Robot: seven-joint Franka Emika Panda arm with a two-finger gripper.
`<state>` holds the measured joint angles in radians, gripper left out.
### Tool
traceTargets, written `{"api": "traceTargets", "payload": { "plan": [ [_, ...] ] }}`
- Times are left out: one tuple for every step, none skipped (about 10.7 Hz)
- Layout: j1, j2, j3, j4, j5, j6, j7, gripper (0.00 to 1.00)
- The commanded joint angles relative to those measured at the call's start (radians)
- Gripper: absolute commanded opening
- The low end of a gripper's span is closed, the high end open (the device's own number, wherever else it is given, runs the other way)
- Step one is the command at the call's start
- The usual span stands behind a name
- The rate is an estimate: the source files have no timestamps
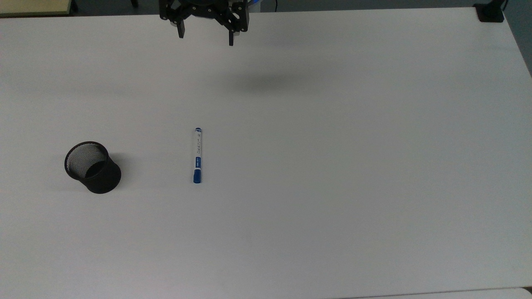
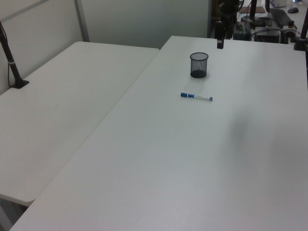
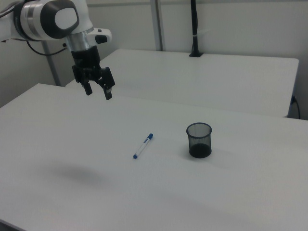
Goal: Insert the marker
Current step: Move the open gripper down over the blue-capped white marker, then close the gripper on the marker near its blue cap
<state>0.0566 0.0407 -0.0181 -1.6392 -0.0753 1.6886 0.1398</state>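
Marker point(image 1: 197, 155) flat, long axis up-down in top view, blue cap lowermost | pincer point(image 1: 205, 39) wide, empty, aloft

A second white table point(image 2: 62, 110) adjoins the main one, with perhaps a clamp-mounted black pole point(image 2: 9, 57)

White blue-capped marker point(image 1: 197, 155) lies flat on table point(image 1: 332, 166).

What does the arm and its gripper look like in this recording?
The arm has glossy white rounded shells with a grey-black joint cap, and dark cables trailing behind it. The gripper is all black: a boxy, skeletal linkage body ending in two slim straight fingers. No markings are legible.
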Motion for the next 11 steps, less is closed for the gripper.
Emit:
{"api": "traceTargets", "payload": {
  "plan": [
    [0.005, 0.025, -0.008, -0.001, 0.003, 0.068, -0.025, 1.00],
    [0.008, 0.046, -0.008, 0.002, -0.006, 0.081, -0.051, 1.00],
    [0.006, 0.068, -0.005, 0.002, -0.009, 0.118, -0.098, 1.00],
    [0.005, 0.099, -0.006, 0.002, -0.009, 0.152, -0.115, 1.00],
    [0.005, 0.134, -0.006, 0.002, -0.009, 0.198, -0.115, 1.00],
    [0.002, 0.171, -0.006, 0.002, -0.011, 0.262, -0.117, 1.00],
    [-0.001, 0.212, -0.006, 0.002, -0.011, 0.319, -0.114, 1.00],
    [-0.010, 0.252, -0.006, 0.004, -0.015, 0.369, -0.114, 1.00],
    [-0.018, 0.287, -0.006, 0.002, -0.018, 0.417, -0.112, 1.00],
    [-0.023, 0.321, -0.008, 0.004, -0.026, 0.460, -0.108, 1.00],
    [-0.024, 0.350, -0.013, 0.004, -0.029, 0.495, -0.106, 1.00]
  ]
}}
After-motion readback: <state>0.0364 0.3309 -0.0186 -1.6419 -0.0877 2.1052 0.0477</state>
